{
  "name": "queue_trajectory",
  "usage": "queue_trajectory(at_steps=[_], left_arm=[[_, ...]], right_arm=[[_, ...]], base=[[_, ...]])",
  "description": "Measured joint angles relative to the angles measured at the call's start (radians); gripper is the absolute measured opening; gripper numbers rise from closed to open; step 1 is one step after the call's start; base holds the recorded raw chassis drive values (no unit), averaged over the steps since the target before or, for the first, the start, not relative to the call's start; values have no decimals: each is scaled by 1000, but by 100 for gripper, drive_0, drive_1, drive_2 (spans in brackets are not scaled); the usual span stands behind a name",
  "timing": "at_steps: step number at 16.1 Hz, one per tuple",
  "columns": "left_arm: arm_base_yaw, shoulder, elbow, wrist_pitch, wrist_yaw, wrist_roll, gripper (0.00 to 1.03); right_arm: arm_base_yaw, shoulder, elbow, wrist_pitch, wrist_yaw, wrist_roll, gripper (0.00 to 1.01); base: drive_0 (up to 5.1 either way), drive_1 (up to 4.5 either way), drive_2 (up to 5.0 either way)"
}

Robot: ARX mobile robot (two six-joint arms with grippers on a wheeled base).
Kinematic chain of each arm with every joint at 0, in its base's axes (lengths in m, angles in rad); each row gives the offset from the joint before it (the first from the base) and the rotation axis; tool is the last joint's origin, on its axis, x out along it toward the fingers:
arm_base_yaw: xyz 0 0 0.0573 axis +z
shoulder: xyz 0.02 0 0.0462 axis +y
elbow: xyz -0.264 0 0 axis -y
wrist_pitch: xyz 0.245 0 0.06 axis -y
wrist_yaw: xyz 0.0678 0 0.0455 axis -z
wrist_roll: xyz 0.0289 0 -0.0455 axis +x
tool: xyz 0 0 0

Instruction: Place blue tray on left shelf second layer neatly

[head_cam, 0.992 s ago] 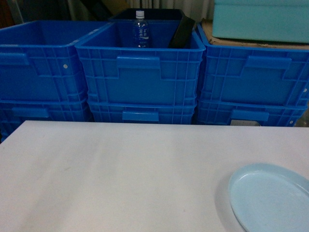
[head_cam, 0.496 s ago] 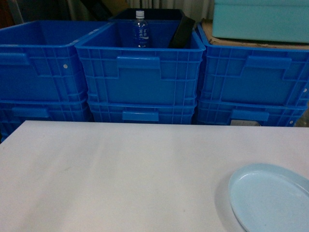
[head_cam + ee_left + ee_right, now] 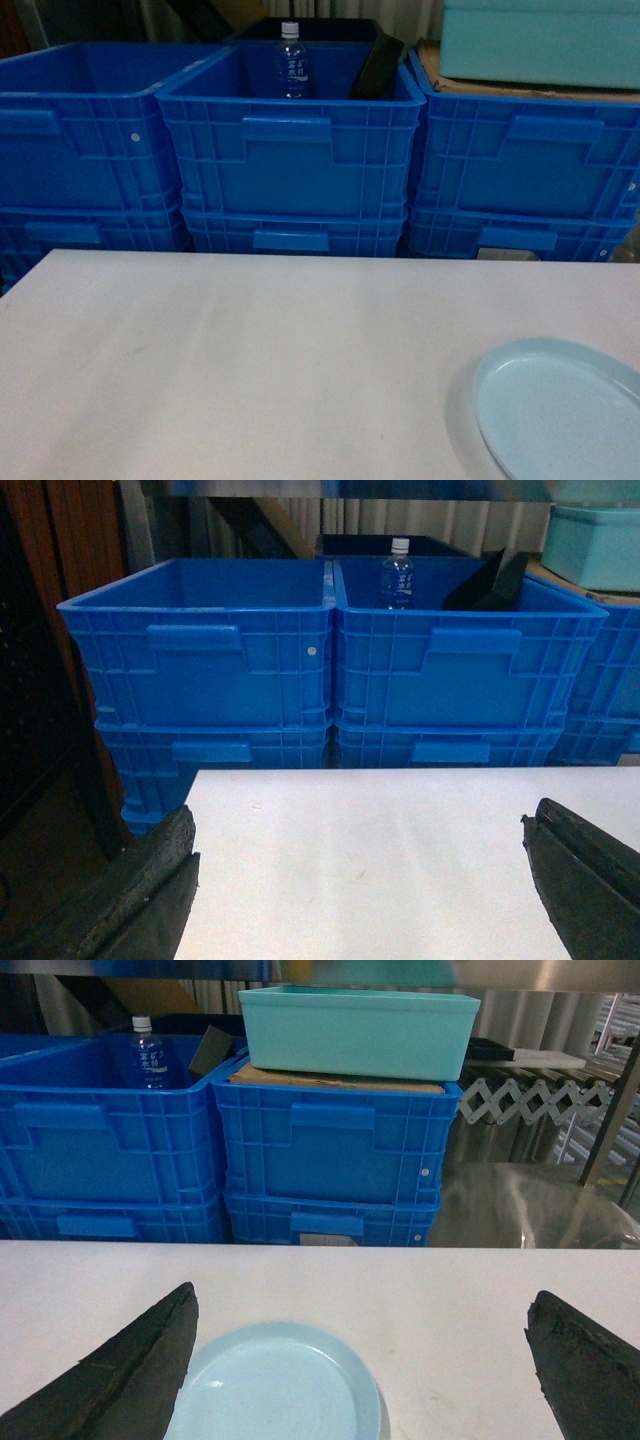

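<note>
Nothing has moved since before: the blue tray lies on the white worktop. Both the left gripper and right gripper have jaws wide open, holding nothing.

Left end effector with dark, rough-textured tapered fingers, right end effector with matching blackish, matte wedge-shaped fingers

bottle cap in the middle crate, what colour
White, on the clear bottle standing in the blue crate; clearest in the left wrist view.
</note>
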Motion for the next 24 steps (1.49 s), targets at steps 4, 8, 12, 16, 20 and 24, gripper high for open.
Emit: queue_trajectory(at_steps=[4,8,12,16,20,24], left_arm=[[0,0,0,0,1,0,98],[0,0,0,0,0,0,98],[0,0,0,0,1,0,98],[0,0,0,0,1,0,98],[0,0,0,0,0,0,98],[0,0,0,0,1,0,98]], right_arm=[[-19,344,57,315,-98,5,98],[-123,996,416,381,-286,48,98],[-217,1538,734,48,-523,143,98],[-216,1634,677,111,-470,98,98],[-219,1730,648,175,-446,100,98],[-264,1803,638,207,-441,98,98]], base=[[0,0,0],[0,0,0],[0,0,0],[0,0,0],[0,0,0],[0,0,0]])
